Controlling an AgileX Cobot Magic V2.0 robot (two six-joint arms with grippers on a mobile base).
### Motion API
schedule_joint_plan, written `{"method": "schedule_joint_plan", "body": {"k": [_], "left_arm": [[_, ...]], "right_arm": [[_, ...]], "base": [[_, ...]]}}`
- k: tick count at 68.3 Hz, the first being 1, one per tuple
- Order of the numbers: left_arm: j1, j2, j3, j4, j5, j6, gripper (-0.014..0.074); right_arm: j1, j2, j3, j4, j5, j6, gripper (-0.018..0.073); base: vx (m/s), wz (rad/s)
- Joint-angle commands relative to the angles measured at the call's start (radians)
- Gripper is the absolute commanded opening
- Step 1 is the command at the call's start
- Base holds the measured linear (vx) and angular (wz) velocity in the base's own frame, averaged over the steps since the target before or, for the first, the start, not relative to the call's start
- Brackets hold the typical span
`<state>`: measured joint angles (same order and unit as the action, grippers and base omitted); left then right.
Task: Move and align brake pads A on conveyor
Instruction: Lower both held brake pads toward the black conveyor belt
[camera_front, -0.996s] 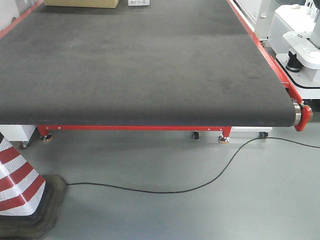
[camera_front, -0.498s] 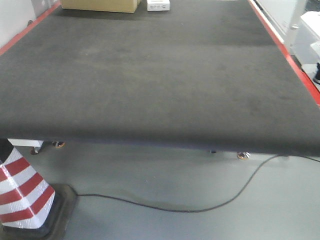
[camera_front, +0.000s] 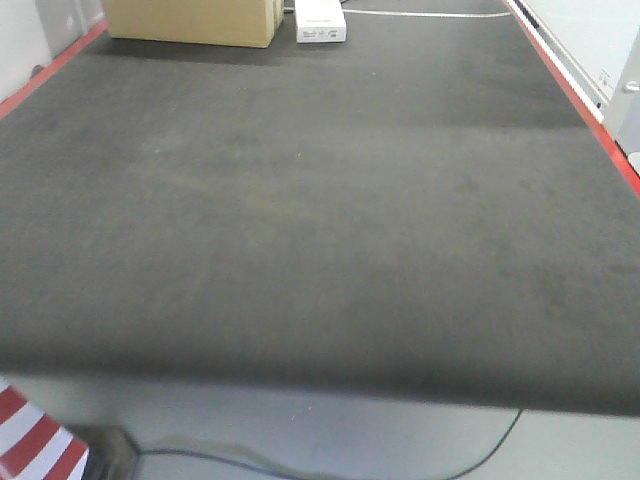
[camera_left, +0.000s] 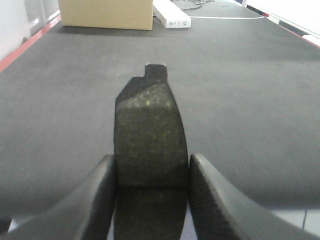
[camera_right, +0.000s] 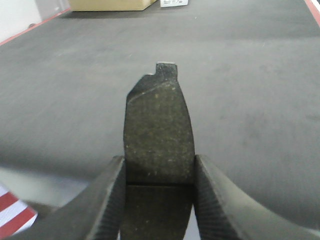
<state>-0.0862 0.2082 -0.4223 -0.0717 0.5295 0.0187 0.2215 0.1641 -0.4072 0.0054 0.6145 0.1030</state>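
Across nearly the whole front view you've got the conveyor (camera_front: 320, 220), a dark charcoal felt-looking belt. Its red stripe (camera_front: 572, 88) runs down the right side of the frame and another red edge peeks in at the upper left. The belt's near edge cuts across the bottom of the frame, with a strip of grey floor (camera_front: 330, 435) below it. Next biggest is a tan cardboard box (camera_front: 190, 20) sitting on the belt at the top left, and a small white box (camera_front: 320, 22) is just beside it on the right, can't read the print on it. The bottom left corner shows a bit of a red-and-white striped cone (camera_front: 30, 440) on the floor, and a thin black cable (camera_front: 497, 443) trails along the bottom edge. Now the arms: in the left wrist view the left gripper (camera_left: 152, 167) is clamped on the left brake pad (camera_left: 149, 130). Its black ribbed fingers (camera_left: 95, 200) press on both long sides, and the pad sticks out forward through mid-frame, speckled grey-brown face up, with a little notched tab at the far end. Same deal in the right wrist view, where the right gripper (camera_right: 159, 167) is closed around the right brake pad (camera_right: 159, 125), held centre frame. Both pads are up in the grippers, not lying on the belt, which fills the background behind them.
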Motion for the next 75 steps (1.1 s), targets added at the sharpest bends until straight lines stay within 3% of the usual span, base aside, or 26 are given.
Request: {"method": "schedule_joint_plan", "body": {"k": [1,75], "left_arm": [[-0.004,0.012,-0.027,-0.010,-0.092,-0.004,-0.0006],[-0.004,0.012,-0.027,-0.010,-0.092,-0.004,-0.0006]], "right_arm": [[-0.001,0.011,-0.029,-0.005,-0.103,-0.004,-0.0007],[-0.001,0.011,-0.029,-0.005,-0.103,-0.004,-0.0007]], "base": [[0.36,-0.07],[0.26,-0.09]]}}
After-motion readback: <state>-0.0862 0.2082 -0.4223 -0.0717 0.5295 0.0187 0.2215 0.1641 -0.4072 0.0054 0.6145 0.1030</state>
